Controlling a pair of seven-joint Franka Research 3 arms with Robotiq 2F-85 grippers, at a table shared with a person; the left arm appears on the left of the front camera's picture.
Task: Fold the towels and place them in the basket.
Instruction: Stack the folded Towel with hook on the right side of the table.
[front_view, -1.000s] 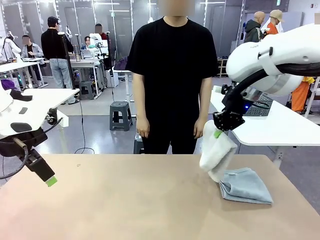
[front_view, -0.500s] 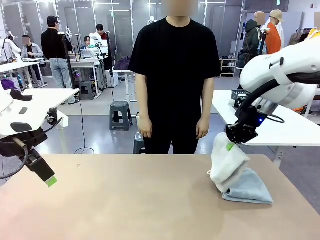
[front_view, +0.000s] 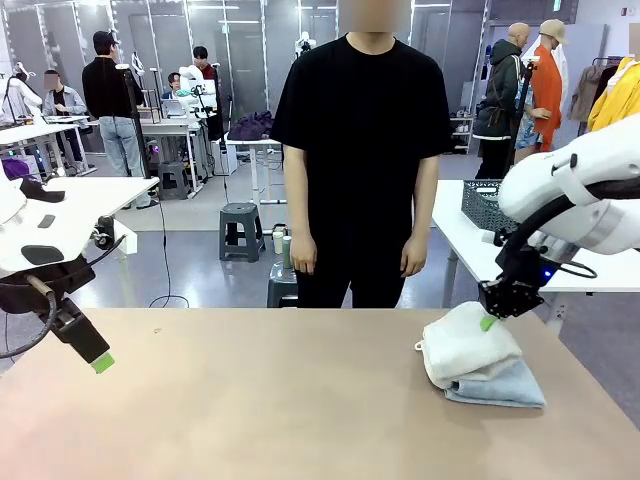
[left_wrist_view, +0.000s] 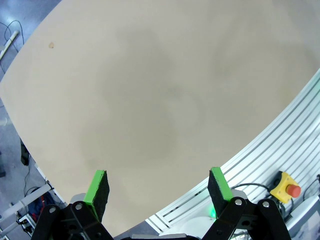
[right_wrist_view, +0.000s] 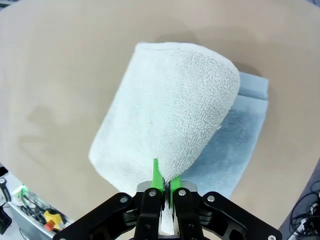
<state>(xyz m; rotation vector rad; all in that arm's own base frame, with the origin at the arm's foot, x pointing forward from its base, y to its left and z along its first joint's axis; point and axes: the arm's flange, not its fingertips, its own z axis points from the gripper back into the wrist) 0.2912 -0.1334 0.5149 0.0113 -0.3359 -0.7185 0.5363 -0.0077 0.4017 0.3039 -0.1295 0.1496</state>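
Observation:
A cream towel (front_view: 466, 344) lies folded on top of a pale blue-grey towel (front_view: 503, 385) at the right side of the table. My right gripper (front_view: 488, 322) is shut on the cream towel's upper right edge. In the right wrist view the fingers (right_wrist_view: 156, 176) pinch the cream towel (right_wrist_view: 170, 115), and the blue towel (right_wrist_view: 247, 135) shows beneath it. My left gripper (front_view: 101, 361) hangs over the table's left edge. It stands open (left_wrist_view: 159, 192) with nothing between its fingers. The dark grey lattice basket (front_view: 484, 205) sits on a white side table behind my right arm.
A person in a black shirt (front_view: 362, 120) stands at the far edge of the tan table (front_view: 250, 400), arms at their sides. White side tables stand to the left (front_view: 90, 195) and right (front_view: 590, 270). An emergency stop button (left_wrist_view: 287, 188) sits beside the table frame.
My right gripper has come down and to the right, lowering the hanging cream towel onto the blue towel. The left arm has not moved.

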